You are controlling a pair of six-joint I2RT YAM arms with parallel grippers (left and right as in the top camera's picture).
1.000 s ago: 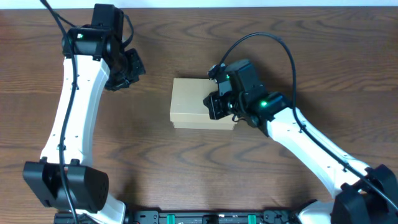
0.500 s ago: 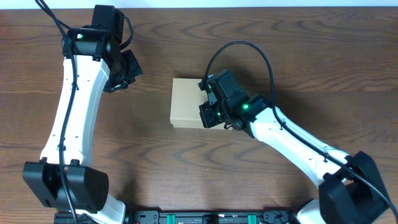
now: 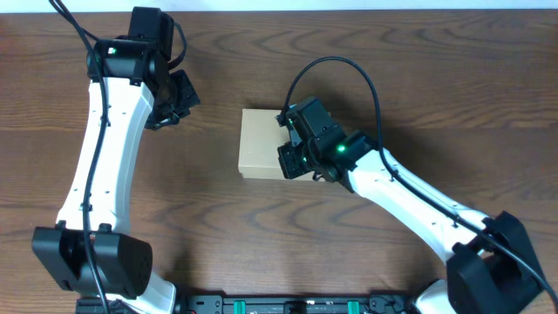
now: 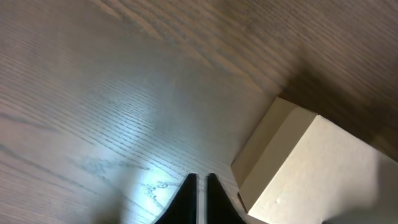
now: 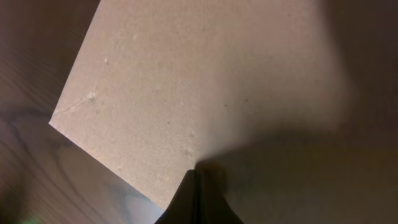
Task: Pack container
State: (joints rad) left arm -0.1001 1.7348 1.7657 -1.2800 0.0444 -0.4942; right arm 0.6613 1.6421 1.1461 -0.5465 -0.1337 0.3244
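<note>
place: robot lab | cue: left arm (image 3: 103, 148), right arm (image 3: 410, 194) on wood-grain table (image 3: 261, 249) (black base rail (image 3: 288, 306))

No legible text anywhere.

dark wood-grain table (image 3: 218, 227), soft glare patch

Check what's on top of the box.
Only the right gripper, fingers shut, tip at the closed lid of the container; the rest of the lid is bare. Overhead, the arm covers one edge, and the lid hides the inside.
</note>
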